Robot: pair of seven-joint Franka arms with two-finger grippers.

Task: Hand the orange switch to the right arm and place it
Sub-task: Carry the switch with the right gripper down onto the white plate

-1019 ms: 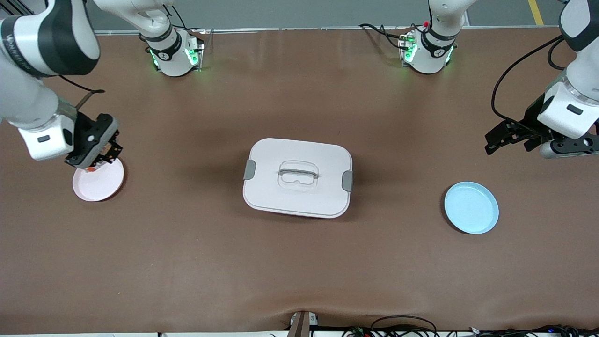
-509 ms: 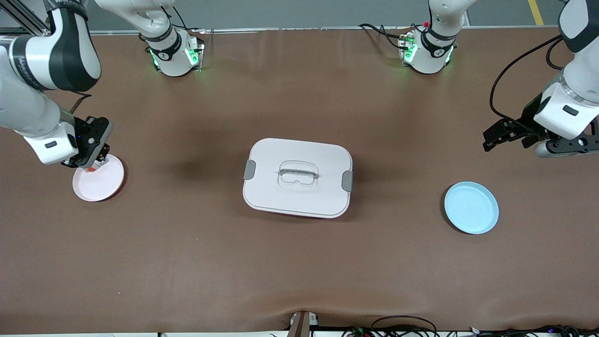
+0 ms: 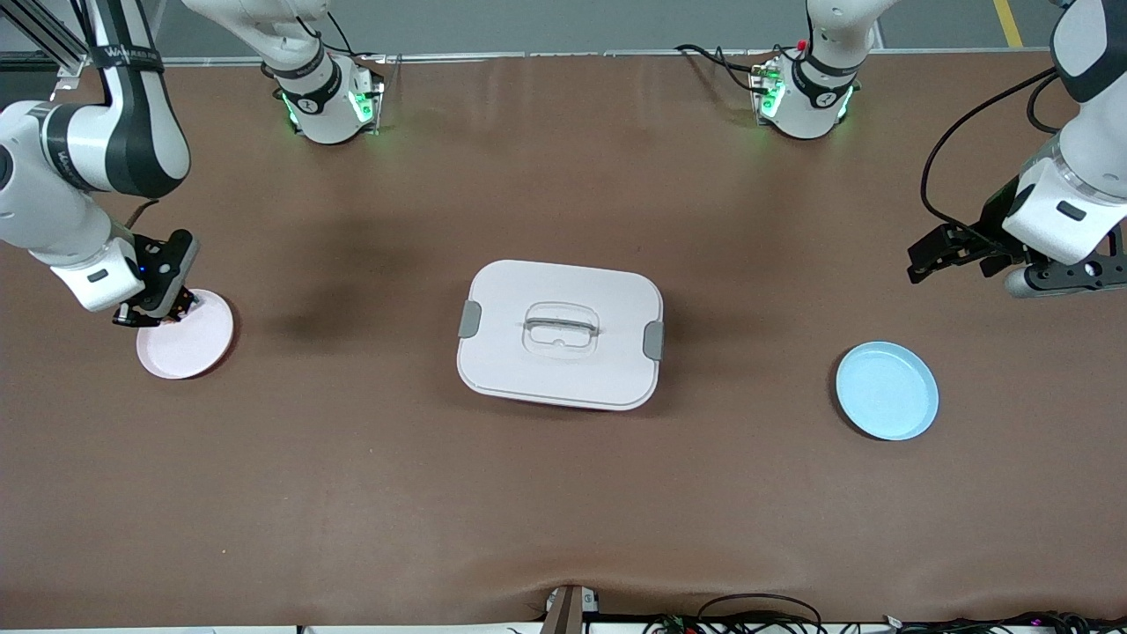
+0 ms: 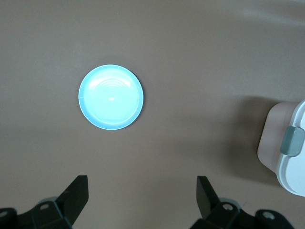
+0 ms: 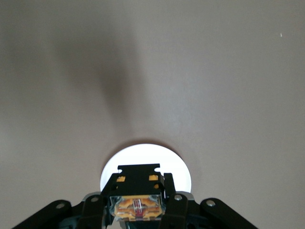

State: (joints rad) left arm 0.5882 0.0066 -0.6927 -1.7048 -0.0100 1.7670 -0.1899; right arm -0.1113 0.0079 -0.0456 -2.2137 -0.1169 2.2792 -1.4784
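Bench (image 3: 563, 511) carries a white lidded box (image 3: 560, 335) at its centre. Blue plate (image 3: 887, 391) lies toward the left arm's end, pink plate (image 3: 189, 339) toward the right arm's end. Left tool (image 4: 143, 195) waits with fingers spread near that end's edge. Right tool (image 3: 157, 310), well above the pink plate's rim, is clamped on the orange switch (image 5: 137, 199).

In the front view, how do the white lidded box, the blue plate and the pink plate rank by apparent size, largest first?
1. White lidded box, clearly largest.
2. Blue plate and pink plate: they look alike, and the right gripper covers part of the pink one, so no ranking.
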